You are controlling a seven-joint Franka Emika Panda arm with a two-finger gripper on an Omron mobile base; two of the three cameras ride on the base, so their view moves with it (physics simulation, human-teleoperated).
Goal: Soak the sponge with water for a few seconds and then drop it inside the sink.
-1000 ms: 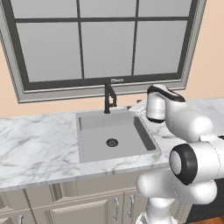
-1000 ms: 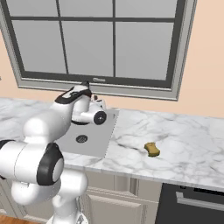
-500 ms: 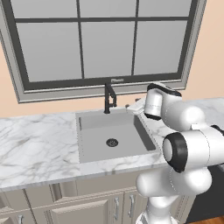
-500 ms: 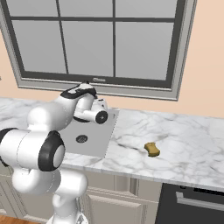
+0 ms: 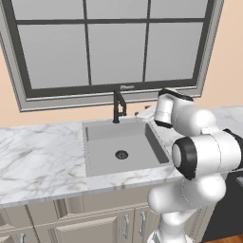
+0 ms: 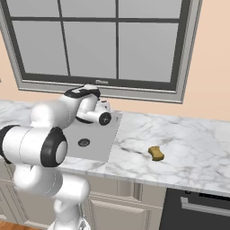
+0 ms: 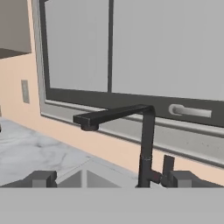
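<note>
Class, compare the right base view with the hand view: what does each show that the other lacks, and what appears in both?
Right base view alone: the sponge lying on the marble counter well to the right of the sink, and the sink's round drain.

Hand view alone: the black faucet seen close, its spout dry with no stream running, the open end effector below it, and a wall outlet.

Both: the window, the peach wall, and marble countertop.

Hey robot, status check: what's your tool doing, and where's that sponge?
Tool open, empty, facing the faucet. Sponge on the marble counter, right of the sink, untouched. No water running. Nothing in the way.
</note>
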